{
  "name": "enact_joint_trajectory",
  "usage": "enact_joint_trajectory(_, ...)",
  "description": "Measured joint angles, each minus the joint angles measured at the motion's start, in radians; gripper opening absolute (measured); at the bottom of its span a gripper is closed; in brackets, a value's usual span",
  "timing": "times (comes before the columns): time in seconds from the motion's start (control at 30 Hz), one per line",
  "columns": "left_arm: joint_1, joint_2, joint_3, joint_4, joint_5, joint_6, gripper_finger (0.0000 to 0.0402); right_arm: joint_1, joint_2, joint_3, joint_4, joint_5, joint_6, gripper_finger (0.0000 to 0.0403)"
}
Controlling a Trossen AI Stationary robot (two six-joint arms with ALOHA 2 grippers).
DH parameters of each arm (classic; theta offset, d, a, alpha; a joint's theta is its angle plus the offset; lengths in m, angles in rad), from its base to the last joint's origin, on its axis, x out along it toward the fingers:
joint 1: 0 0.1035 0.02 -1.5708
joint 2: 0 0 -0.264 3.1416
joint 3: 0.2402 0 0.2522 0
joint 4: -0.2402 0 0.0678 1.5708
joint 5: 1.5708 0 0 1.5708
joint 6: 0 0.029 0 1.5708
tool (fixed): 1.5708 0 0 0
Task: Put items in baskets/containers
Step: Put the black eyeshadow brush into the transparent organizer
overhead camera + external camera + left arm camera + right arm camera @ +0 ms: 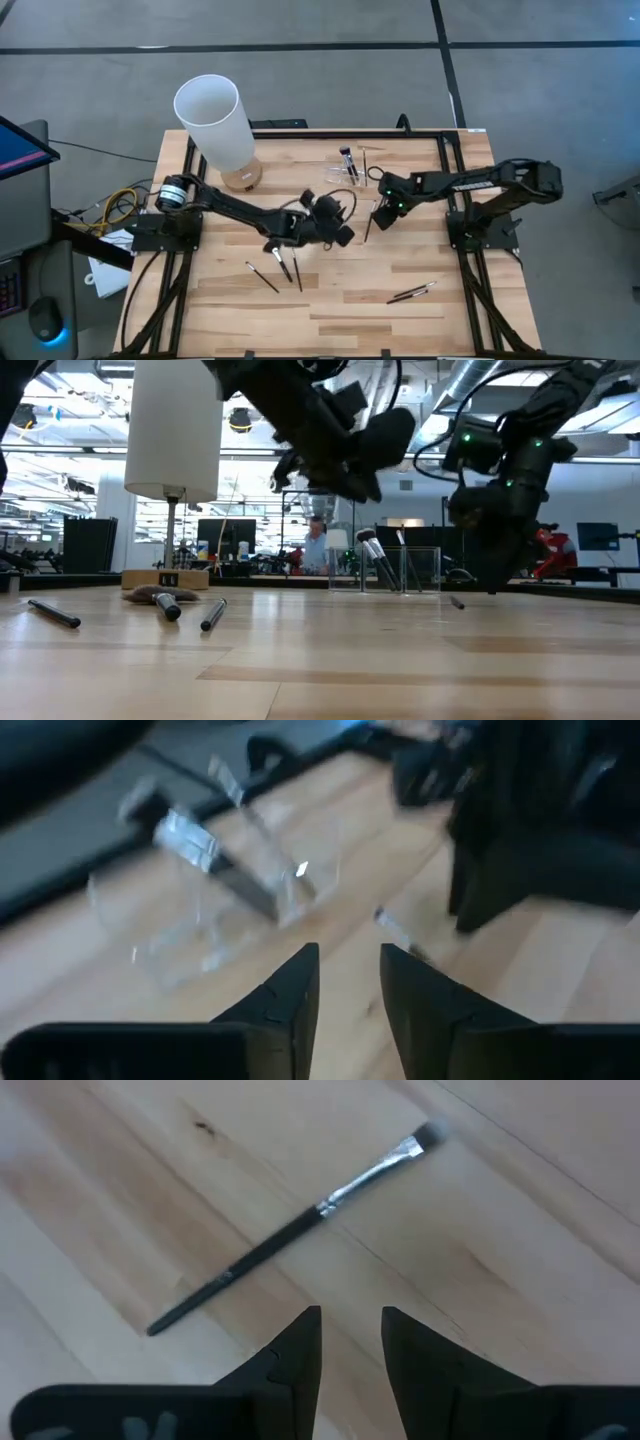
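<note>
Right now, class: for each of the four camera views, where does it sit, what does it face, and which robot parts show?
High: overhead, straight down on the table; both arms.
Low: table height, level across; both arms drop in from above.
Left wrist: on the left arm, facing the clear holder; left gripper open, empty.
Right wrist: on the right arm, facing a brush lying on the wood; right gripper open, empty.
Shared: high, low and left wrist all show the holder.

Left arm: reaches from the table's left edge toward its middle, elbow bent; left gripper is raised off the surface, its fingers parted by a narrow gap, nothing between them. Right arm: extends from the right edge inward, folded at the elbow; right gripper points down, fingers slightly apart, holding nothing.
</note>
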Motion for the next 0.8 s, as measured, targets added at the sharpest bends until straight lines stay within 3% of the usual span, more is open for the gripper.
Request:
enact_joint_trajectory(0.1,0.029,-0.038,0.003,0.061,0.074,0.107,0.0106,0.023,0.023,0.017,0.002,0.031,0.026,0.0098)
enact_joint_trajectory(0.23,0.035,-0.083,-0.009,0.054,0.103,0.209,0.0106,0.103,-0.008,0.025,-0.004,0.2,0.108,0.0098)
enact_joint_trajectory(0.37,0.035,-0.192,-0.133,0.175,0.148,0.278,0.0106,0.216,-0.055,0.026,0.008,0.346,0.27,0.0098)
enact_joint_trajectory(0.47,0.05,-0.286,-0.281,0.355,0.253,0.315,0.0106,0.271,-0.054,0.027,0.035,0.365,0.402,0.0098)
enact_joint_trajectory(0.63,0.081,-0.434,-0.52,0.703,0.514,0.339,0.0106,0.292,0.039,0.072,0.012,0.363,0.543,0.0098)
enact_joint_trajectory(0.8,0.076,-0.545,-0.646,0.823,0.636,0.341,0.0106,0.269,0.168,0.252,-0.142,0.36,0.565,0.0098)
